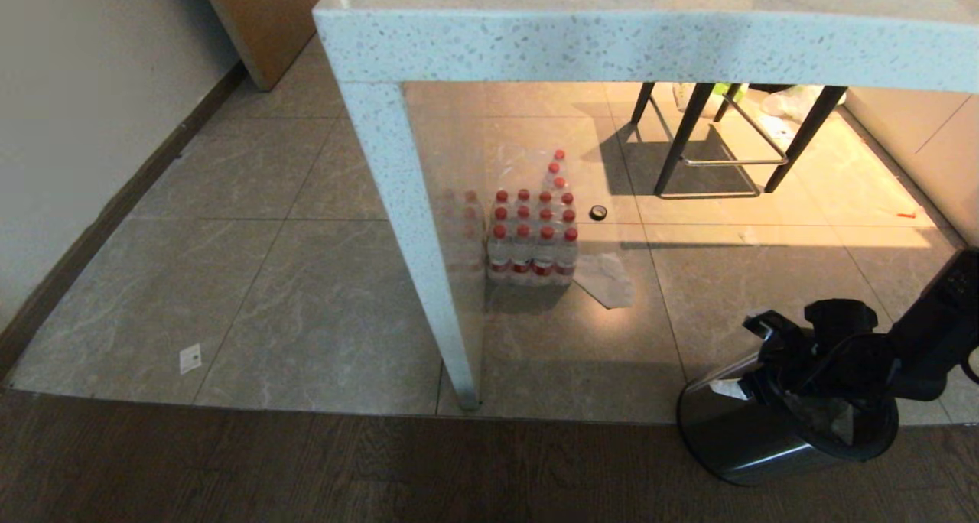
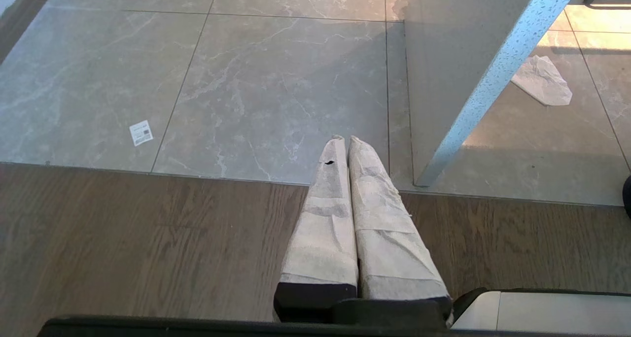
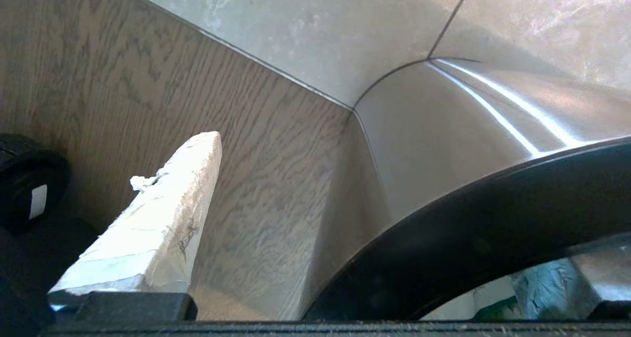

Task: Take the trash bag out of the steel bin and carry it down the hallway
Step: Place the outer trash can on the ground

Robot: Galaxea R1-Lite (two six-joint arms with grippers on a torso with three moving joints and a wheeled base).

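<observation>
- Steel bin (image 1: 753, 439) stands across the seam of tile and wood floor (image 1: 229, 469) at my right; its black rim (image 3: 468, 219) runs between my spread right gripper (image 1: 772, 355) fingers.
- White bag (image 1: 726, 389) lines the bin, just under that gripper.
- Left gripper (image 2: 345, 142) hangs closed, well apart.

Lighting: warm sunlight floods the floor tiles (image 1: 765, 225) beyond the counter (image 1: 612, 41), casting hard stool (image 1: 719, 141) shadows; near side dim. Glare streaks the steel bin (image 3: 468, 130) beside the right end effector (image 1: 772, 362). Head view bows at edges; sharpness adequate throughout.
</observation>
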